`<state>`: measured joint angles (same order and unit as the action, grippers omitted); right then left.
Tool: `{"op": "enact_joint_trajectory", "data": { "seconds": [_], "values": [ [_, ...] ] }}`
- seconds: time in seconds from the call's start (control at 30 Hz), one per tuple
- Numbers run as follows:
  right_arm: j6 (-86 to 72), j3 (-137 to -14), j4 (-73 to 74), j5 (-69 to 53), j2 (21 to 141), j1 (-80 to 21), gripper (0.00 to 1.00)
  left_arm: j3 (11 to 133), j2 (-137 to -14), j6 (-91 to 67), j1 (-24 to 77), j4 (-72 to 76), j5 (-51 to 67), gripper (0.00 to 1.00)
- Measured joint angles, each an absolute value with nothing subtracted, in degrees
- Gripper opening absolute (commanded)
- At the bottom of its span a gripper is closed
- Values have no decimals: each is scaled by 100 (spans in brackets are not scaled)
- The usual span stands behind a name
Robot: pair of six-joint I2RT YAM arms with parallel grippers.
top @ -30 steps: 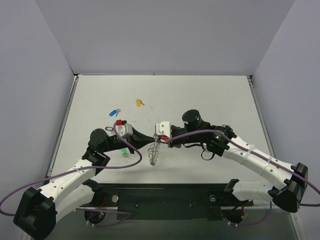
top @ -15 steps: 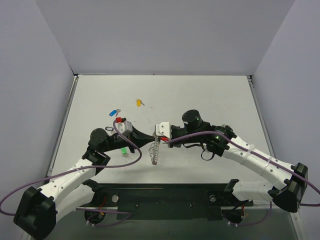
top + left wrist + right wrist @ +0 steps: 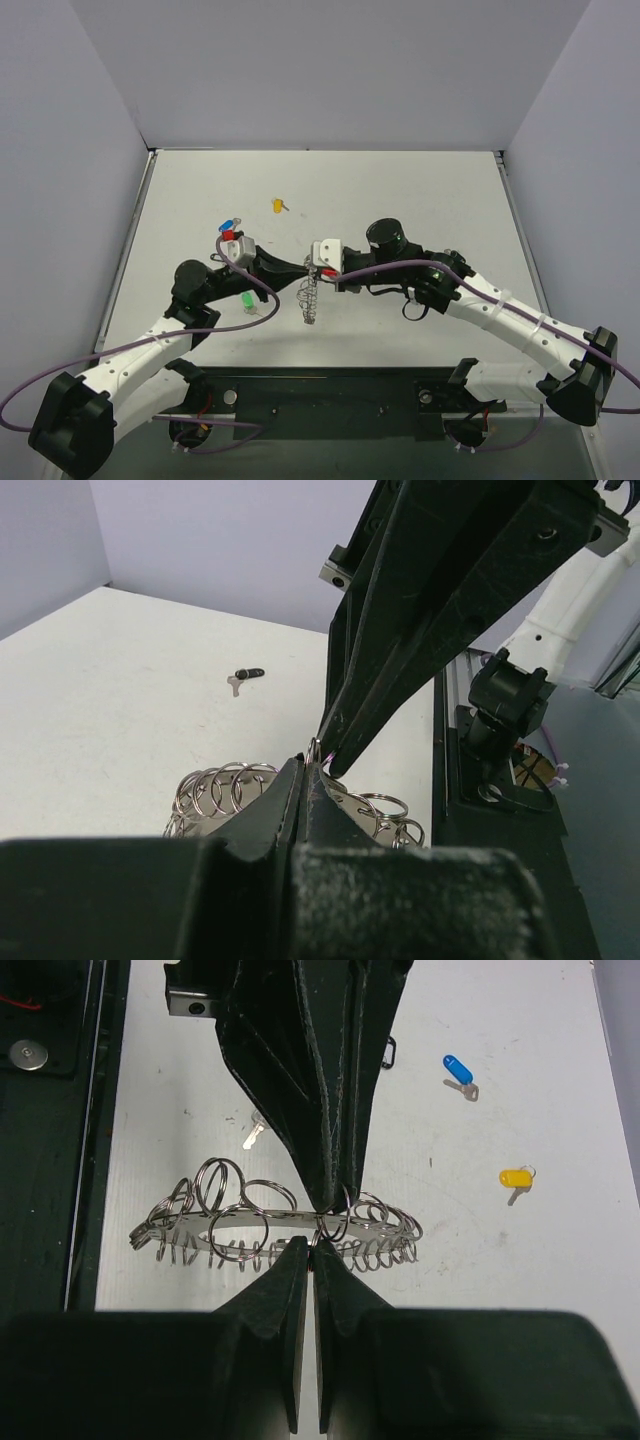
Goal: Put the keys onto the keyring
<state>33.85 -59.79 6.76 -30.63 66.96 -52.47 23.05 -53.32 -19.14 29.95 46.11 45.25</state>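
Note:
The keyring [image 3: 311, 298], a flat silver ring hung with many small wire loops, is held edge-up above the table between both arms. My left gripper [image 3: 303, 268] is shut on one small loop [image 3: 315, 748] at its rim. My right gripper [image 3: 321, 275] is shut on the rim at the same spot, tip to tip with the left fingers [image 3: 335, 1185]. The keyring [image 3: 266, 1214] spreads sideways across the right wrist view. Loose keys lie on the table: yellow [image 3: 277, 205], blue [image 3: 228, 223] and green [image 3: 247, 300], none of them held.
A small dark key [image 3: 245, 675] lies on the white table beyond the keyring. A silver key blade [image 3: 253, 1138] shows beside the left fingers. Purple cables loop over both arms. The black base rail [image 3: 330, 400] runs along the near edge.
The left wrist has swung a little toward the far left. The keyring and both fingertips have stayed almost in place. Both grips are unchanged.

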Motion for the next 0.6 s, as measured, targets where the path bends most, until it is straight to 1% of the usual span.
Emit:
{"op": "enact_joint_trajectory", "data": {
  "seconds": [0.4,0.47,0.5,0.53,0.57,0.6],
  "values": [
    [2687,-5758,60,-3072,6643,-5159,0,1824,-5712,-3096,2919,6281,4163,0],
    [2585,-5741,-34,-3124,6615,-5118,7,1782,-5730,-3229,2919,6471,4077,0],
    [2530,-5730,-80,-3159,6591,-5096,13,1767,-5730,-3277,2919,6556,4056,0],
    [2486,-5725,-108,-3199,6567,-5083,15,1758,-5730,-3308,2919,6646,4025,0],
    [2438,-5721,-119,-3236,6534,-5052,21,1754,-5728,-3336,2919,6716,3983,0],
    [2399,-5710,-121,-3277,6499,-5019,23,1750,-5728,-3347,2919,6766,3940,0]
  ]
}}
